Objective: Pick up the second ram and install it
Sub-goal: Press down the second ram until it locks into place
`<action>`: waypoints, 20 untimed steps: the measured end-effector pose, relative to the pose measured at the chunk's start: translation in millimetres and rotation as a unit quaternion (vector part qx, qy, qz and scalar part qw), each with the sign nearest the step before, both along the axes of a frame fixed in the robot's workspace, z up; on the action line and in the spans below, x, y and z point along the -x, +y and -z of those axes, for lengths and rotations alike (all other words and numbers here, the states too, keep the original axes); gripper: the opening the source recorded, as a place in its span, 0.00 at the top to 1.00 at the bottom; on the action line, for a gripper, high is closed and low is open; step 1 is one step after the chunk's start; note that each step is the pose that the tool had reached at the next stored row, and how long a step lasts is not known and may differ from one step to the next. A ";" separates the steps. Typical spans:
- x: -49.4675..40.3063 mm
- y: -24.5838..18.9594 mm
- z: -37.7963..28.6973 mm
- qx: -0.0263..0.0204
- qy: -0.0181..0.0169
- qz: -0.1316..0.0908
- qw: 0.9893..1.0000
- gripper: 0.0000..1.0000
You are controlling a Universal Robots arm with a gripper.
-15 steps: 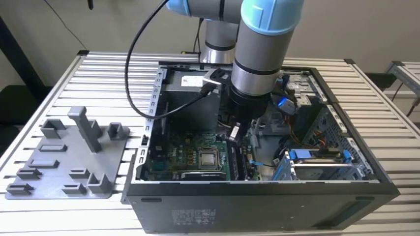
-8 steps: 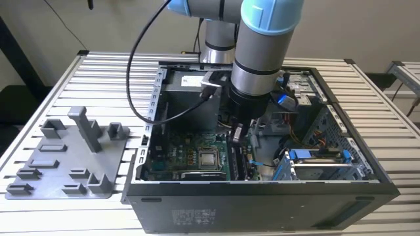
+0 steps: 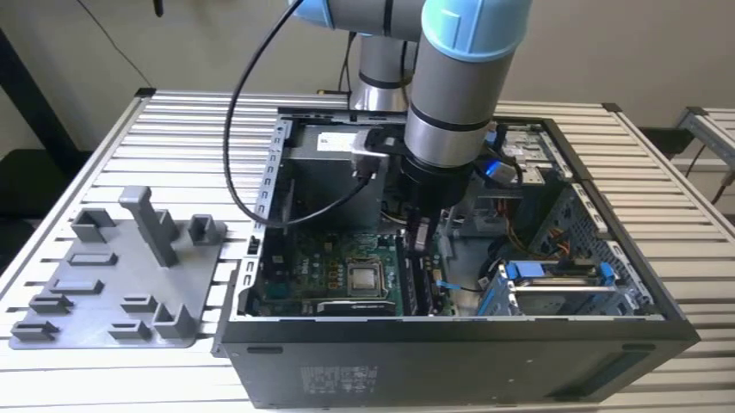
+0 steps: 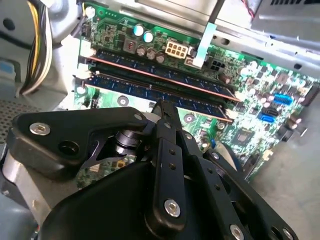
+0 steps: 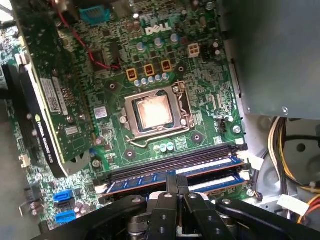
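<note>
A white slatted metal table point(image 3: 172, 112) is seen in the exterior view, carrying an open dark grey computer case point(image 3: 460, 344) with a flat grey plastic fixture plate point(image 3: 115, 284) of upright blocks laid beside it, toward the exterior view's left. A grey and light blue robot arm point(image 3: 460, 77) is lowered into the case, over the green motherboard point(image 3: 293, 280) that is fixed to its floor. In the first wrist view the square metal processor socket point(image 5: 152, 111) is shown near the middle of the board, with a dark graphics card point(image 5: 42, 100) stood upright at one side of it and long black memory sockets point(image 5: 165, 167) laid parallel at the other. The black end effector point(image 4: 164, 111) is held directly above these sockets in both wrist views, its fingers pressed close together with only a slim gap left between them. The second ram, a slim dark memory board point(image 4: 150, 91) with blue chips, is seated edge-on in a socket just beneath the fingertips point(image 5: 176, 181), alongside another like board point(image 4: 160, 75) in a neighbouring socket. Whether the fingertips are touching the board's upper edge cannot be told.
</note>
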State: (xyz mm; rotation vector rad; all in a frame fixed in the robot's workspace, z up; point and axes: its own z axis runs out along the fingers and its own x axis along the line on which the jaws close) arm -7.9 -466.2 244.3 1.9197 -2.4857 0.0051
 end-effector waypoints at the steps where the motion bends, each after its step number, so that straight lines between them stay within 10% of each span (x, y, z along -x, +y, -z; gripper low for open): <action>1: 0.0 0.0 0.0 0.000 0.000 -0.003 1.000 0.89; 20: 0.0 0.0 18.7 0.000 0.000 -0.062 0.998 0.89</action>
